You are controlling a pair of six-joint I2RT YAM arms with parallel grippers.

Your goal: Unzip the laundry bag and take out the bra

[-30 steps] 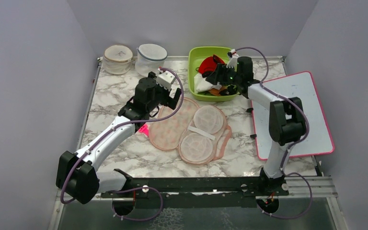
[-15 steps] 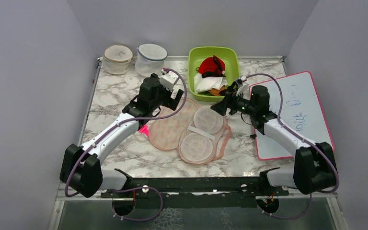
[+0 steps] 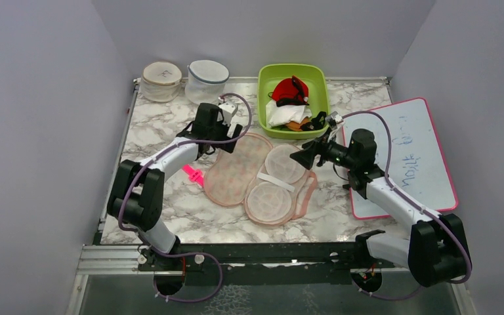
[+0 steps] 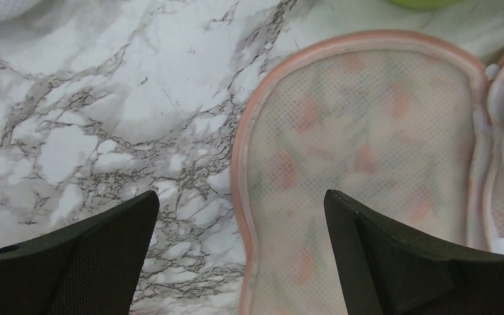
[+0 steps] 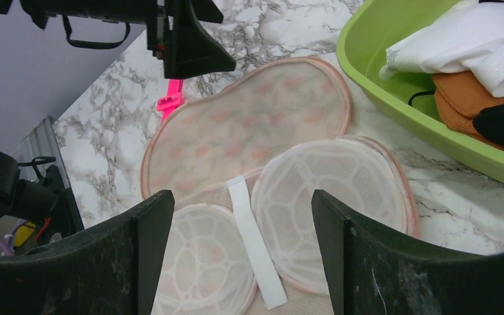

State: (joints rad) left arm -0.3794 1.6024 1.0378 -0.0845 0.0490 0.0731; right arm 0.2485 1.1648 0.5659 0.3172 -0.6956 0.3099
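The laundry bag [image 3: 262, 177] lies unzipped and folded open mid-table, its peach lid on the left and two white mesh cups with a white strap on the right. The red bra [image 3: 289, 90] lies in the green bin [image 3: 266, 125] at the back. My left gripper [image 3: 228, 136] is open and empty over the lid's far-left edge; the left wrist view shows the lid [image 4: 367, 151] between the spread fingers of the left gripper [image 4: 243, 249]. My right gripper [image 3: 296, 157] is open and empty by the bag's right side, and in its wrist view the right gripper [image 5: 243, 256] faces the cups [image 5: 335, 177].
The bin [image 5: 394, 92] also holds a white cloth [image 5: 472, 39] and an orange and black garment [image 5: 466, 98]. A pink piece [image 3: 192, 174] lies left of the bag. Two round mesh tubs [image 3: 161, 80] stand at the back left. A whiteboard [image 3: 407, 154] lies on the right.
My right gripper has left the green bin, where the bra stays, and swung back down to the bag's right side. My left arm has folded in, its gripper low over the lid's far edge.
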